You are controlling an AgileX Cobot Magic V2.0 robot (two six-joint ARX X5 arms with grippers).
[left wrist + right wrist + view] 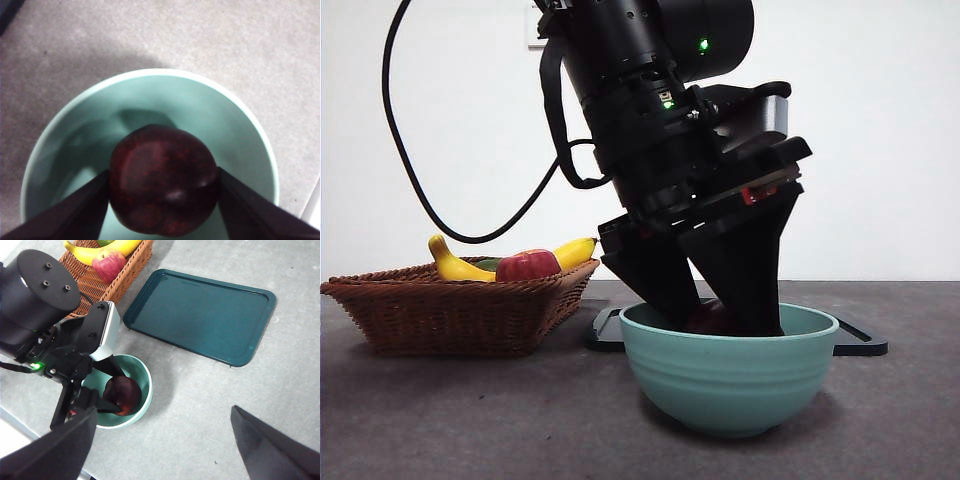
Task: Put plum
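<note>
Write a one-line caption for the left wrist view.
Left gripper holds the plum between its jaws inside the teal bowl.

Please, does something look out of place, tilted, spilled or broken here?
Nothing stands out. The left gripper holds the plum inside the upright green bowl. The fruit lies in the wicker basket, and the dark tray lies flat. The right gripper waits open.

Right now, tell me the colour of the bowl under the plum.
Pale mint green, the bowl holding the plum; the left wrist view shows it best.
</note>
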